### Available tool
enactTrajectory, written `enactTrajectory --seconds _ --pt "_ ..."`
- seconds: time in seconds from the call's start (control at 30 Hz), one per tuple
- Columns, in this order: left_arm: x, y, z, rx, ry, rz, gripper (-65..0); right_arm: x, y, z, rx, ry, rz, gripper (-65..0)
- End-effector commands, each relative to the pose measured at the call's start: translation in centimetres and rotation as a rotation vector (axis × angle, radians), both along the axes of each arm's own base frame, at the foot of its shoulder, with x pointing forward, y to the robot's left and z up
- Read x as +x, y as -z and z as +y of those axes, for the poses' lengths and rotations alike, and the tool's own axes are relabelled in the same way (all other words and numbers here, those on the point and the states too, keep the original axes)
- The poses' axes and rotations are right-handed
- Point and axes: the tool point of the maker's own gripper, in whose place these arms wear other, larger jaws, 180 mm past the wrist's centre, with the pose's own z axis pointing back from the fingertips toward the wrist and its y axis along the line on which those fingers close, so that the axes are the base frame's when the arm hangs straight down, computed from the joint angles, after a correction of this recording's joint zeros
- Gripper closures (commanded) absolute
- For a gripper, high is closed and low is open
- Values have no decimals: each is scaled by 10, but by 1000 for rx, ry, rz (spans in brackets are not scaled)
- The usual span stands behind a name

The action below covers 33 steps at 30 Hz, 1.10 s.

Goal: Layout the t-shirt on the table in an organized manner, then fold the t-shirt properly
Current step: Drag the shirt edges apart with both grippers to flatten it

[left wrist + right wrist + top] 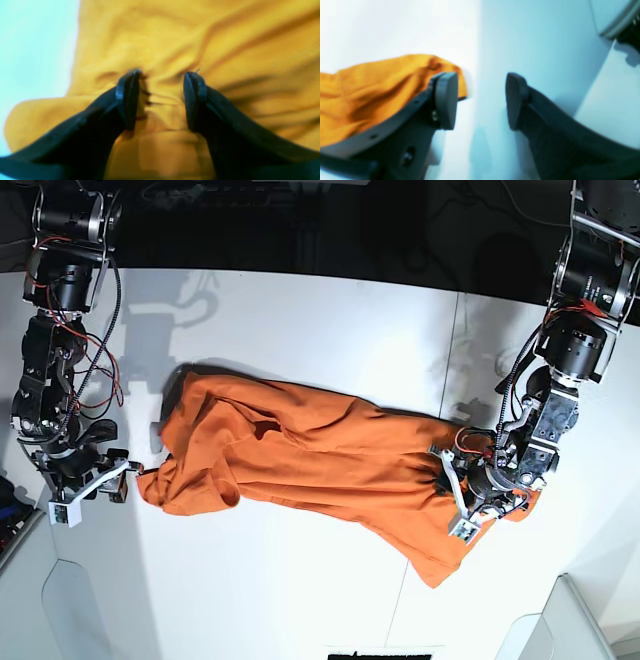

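T-shirt lies crumpled lengthwise on the table; my left gripper has its jaws apart, pressed into the cloth, grip uncertain, while my right gripper is released, empty, just beside a sleeve.

An orange t-shirt lies stretched and rumpled across the white table; the left claw appears pressed into its edge, the right claw just beside it.

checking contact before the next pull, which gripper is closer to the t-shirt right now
Left. The left gripper sits on the t-shirt with fabric between its parted fingers. The right gripper is open just beside the shirt's other end, over bare table.
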Motion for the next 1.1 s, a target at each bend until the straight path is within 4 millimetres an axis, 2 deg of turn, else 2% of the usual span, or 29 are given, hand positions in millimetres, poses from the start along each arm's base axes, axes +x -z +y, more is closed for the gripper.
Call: enactTrajectory --seconds 0.0,0.13,0.23,0.33,0.43,0.53,0.6,0.73,0.8,0.93,0.97,1.07 --pt "21 -37 -6 -27 14 -93 -313 3 -18 -6 -20 0 -45 -292" --pt "13 -59 -22 -54 84 -126 -313 -28 -27 17 20 -54 -58 -292" --pt "0 -68 -32 -65 131 -154 -313 -63 -21 45 42 -132 -34 -292" --pt "-11 -67 -46 -83 165 -161 -313 -93 -12 73 98 -190 -28 -292" --pt "-18 -60 -54 -98 171 -146 -313 -106 -5 90 146 -191 -28 -293" --pt "-28 -47 -55 -103 171 -119 -313 -107 -3 100 172 -180 -40 -293" --pt "-33 -41 -54 -101 171 -104 -314 -100 -8 105 177 -171 -77 -293" --pt "-32 -42 -56 -108 174 -118 -314 -80 -16 111 182 -159 -109 -293" --pt "-31 -44 -56 -105 179 -133 -313 -71 -8 117 210 -157 -92 -293" --pt "-31 -43 -54 -88 180 -132 -313 -63 22 132 253 -169 -7 -292" --pt "-31 -43 -53 -75 182 -134 -313 -63 26 134 261 -171 2 -279" --pt "-29 -43 -51 -46 189 -146 -313 -63 24 140 271 -179 2 -126"
